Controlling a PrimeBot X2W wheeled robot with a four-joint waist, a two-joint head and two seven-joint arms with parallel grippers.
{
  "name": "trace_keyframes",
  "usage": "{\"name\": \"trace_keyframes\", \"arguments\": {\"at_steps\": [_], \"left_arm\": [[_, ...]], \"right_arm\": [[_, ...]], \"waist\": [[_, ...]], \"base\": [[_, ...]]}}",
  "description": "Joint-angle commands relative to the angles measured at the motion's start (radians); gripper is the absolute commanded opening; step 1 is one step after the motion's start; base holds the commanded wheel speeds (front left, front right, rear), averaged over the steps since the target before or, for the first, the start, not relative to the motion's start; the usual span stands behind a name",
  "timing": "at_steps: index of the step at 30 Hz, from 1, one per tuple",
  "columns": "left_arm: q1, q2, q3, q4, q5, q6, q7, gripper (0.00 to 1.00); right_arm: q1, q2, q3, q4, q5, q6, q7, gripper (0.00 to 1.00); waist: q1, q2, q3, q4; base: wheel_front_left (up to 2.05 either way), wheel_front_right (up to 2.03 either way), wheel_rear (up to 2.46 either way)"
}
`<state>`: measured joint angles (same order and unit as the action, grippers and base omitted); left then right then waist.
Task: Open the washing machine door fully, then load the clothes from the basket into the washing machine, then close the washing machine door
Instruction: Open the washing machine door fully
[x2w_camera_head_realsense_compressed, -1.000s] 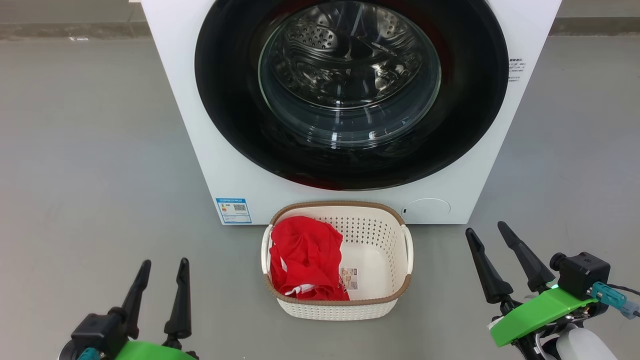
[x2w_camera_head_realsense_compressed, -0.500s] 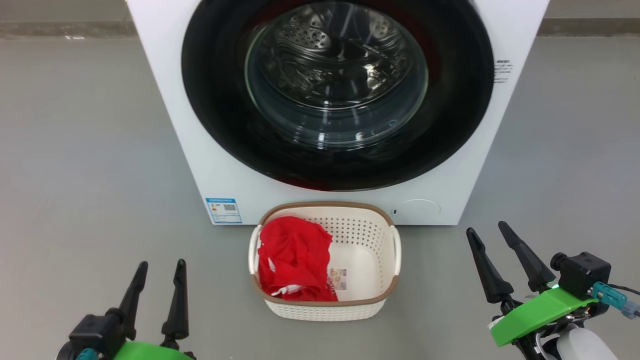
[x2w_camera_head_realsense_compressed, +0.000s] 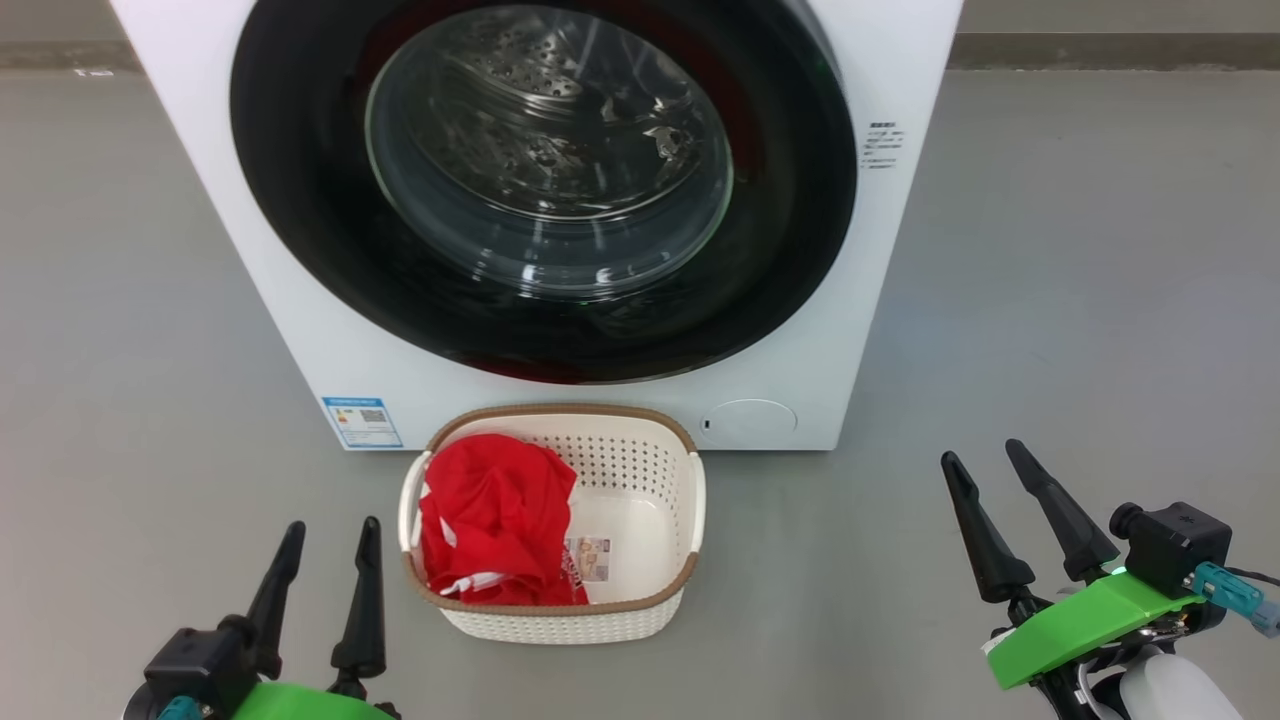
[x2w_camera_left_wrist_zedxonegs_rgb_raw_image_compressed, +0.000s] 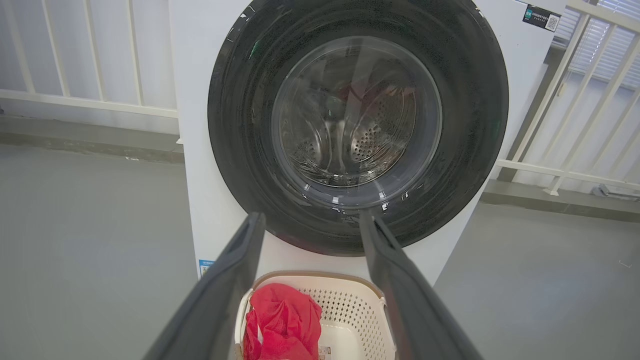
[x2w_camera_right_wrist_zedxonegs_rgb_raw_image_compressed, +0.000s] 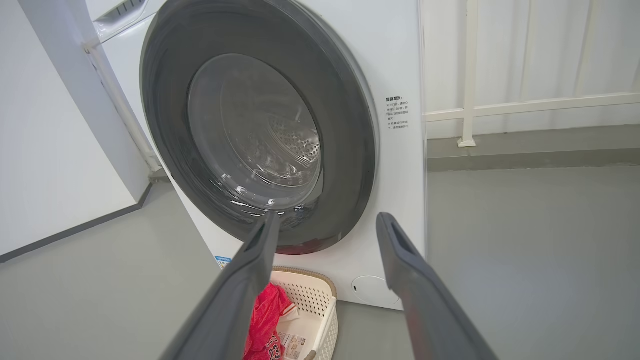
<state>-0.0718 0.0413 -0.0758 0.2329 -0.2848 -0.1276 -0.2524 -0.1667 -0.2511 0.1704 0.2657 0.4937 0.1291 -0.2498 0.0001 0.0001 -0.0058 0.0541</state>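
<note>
The clothes (x2w_camera_right_wrist_zedxonegs_rgb_raw_image_compressed: 272, 310) read "23" — machine stickers (x2w_camera_head_realsense_compressed: 362, 422) illegible.

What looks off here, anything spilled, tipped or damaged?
Nothing stands out: the basket sits upright on the floor before the washing machine, the clothes bunched inside it, nothing spilled; the washing machine door looks intact.

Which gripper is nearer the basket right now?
The left gripper: its open fingers stand just off the basket's left side, by the red clothes. The right gripper is farther away, with a wide stretch of grey floor between.
</note>
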Motion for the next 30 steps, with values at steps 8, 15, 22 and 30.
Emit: {"name": "trace_keyframes", "arguments": {"at_steps": [8, 15, 22, 30], "left_arm": [[-0.036, 0.020, 0.022, -0.023, -0.012, -0.003, -0.009, 1.00], [-0.038, 0.020, 0.021, -0.022, -0.011, -0.003, -0.009, 1.00], [-0.038, 0.019, 0.027, -0.023, -0.007, -0.003, -0.009, 1.00], [-0.038, 0.018, 0.029, -0.023, -0.002, -0.003, -0.009, 1.00]], "right_arm": [[-0.019, -0.003, 0.012, -0.028, -0.015, 0.002, -0.012, 1.00], [-0.018, -0.003, 0.010, -0.029, -0.014, 0.002, -0.012, 1.00], [-0.020, -0.004, 0.008, -0.027, -0.012, 0.002, -0.012, 1.00], [-0.021, -0.003, 0.010, -0.023, -0.010, 0.002, -0.012, 1.00]], "waist": [[-0.0001, -0.0001, -0.001, -0.003], [-0.0001, -0.0001, -0.001, -0.003], [-0.0001, -0.0001, 0.001, 0.000], [-0.0001, -0.0001, 0.002, -0.001]], "base": [[0.17, 0.17, -0.33], [0.00, 0.00, 0.00], [0.00, 0.00, 0.00], [0.00, 0.00, 0.00]]}}
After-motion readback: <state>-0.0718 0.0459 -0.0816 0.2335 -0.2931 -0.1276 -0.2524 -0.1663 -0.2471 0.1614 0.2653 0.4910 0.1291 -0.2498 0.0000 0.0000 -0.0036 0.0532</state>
